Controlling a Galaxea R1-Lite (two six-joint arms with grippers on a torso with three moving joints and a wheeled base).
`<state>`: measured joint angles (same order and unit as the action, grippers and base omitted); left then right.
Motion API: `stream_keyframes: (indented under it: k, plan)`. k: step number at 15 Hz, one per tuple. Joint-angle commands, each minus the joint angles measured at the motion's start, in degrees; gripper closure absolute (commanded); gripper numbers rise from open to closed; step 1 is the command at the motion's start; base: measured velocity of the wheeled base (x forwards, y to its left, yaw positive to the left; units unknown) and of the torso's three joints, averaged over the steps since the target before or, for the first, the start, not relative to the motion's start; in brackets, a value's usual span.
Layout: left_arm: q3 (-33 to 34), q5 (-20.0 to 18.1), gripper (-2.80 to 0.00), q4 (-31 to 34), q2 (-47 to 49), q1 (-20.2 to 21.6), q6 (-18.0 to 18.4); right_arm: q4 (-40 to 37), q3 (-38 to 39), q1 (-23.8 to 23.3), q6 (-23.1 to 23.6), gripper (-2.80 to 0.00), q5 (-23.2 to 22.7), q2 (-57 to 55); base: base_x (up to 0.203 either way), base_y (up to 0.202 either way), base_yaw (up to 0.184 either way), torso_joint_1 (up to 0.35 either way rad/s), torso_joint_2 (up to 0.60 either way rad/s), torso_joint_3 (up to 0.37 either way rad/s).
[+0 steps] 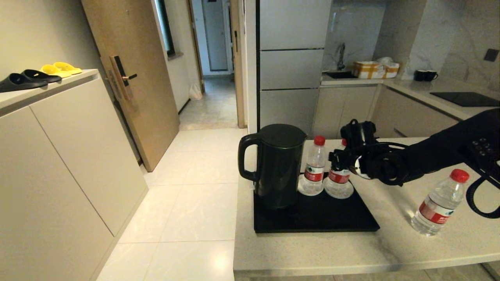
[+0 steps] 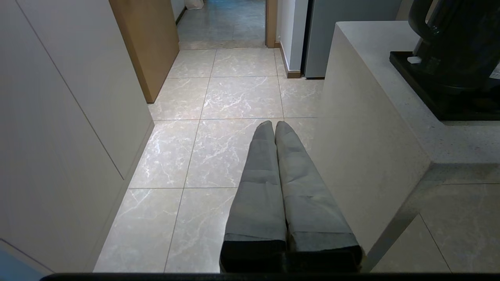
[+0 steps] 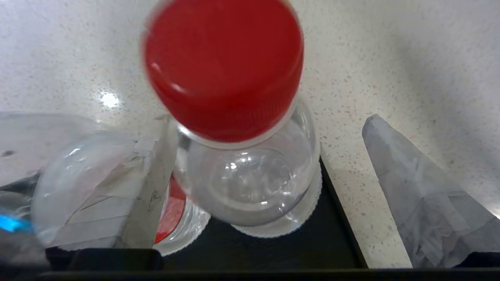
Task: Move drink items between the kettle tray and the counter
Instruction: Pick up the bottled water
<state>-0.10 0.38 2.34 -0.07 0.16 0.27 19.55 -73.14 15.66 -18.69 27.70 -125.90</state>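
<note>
room: kitchen corner with pale marble floor tiles, a wooden door and a beige cabinet (image 1: pixel 58 156) across an open strip of floor from the work surface
tabletop (image 1: pixel 312 249): beige speckled stone with a thick edge; bare stone lies in front of and to the right of the tray
kettle tray (image 1: pixel 332 218): flat, black, close to the tabletop's left edge, its front half bare
kettle (image 1: pixel 277 168): black, upright on the tray's left side
tray bottles: two red-capped water bottles stand side by side at the tray's back right, the left bottle (image 1: pixel 313 168) just beside the right bottle (image 1: pixel 339 177)
third bottle (image 1: pixel 439 203): upright on the stone, well right of the tray
labels: red and white; print too small to read
right hand (image 1: pixel 339 160): open, fingers straddling the right bottle, one finger (image 3: pixel 422 187) apart from it over the stone
left hand (image 2: pixel 273 128): closed, empty, low over the floor beside the tabletop's edge
</note>
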Motion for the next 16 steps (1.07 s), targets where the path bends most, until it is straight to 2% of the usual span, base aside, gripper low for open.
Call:
stream_keyframes:
  k: [1,11,12,13,16]
  plan:
    - [0.01,-0.03,0.0,0.03,0.07,-0.07,0.0,0.01,-1.3,-0.54,-0.12,-2.8,-0.08,-1.27,0.0,0.0,0.0,0.0,0.0,0.0]
    - [0.01,-0.03,0.0,0.03,0.07,0.02,0.0,0.04,-1.82,-0.63,0.06,-2.8,-0.1,-2.59,0.0,0.0,0.0,0.0,0.0,0.0]
    - [0.01,-0.03,0.0,0.03,0.07,-0.07,0.0,-0.01,-1.63,-0.63,0.14,-1.75,-0.01,-2.51,0.0,0.0,0.0,0.0,0.0,0.0]
    - [0.01,0.06,0.0,0.03,0.07,0.02,0.0,0.05,-1.49,-0.63,0.14,0.0,-0.06,-2.09,0.0,0.0,0.0,0.0,0.0,0.0]
    - [0.01,0.06,0.0,0.03,0.07,0.02,0.0,-0.68,-1.46,-0.63,0.14,0.0,-0.1,-0.26,0.0,0.0,0.0,0.0,0.0,0.0]
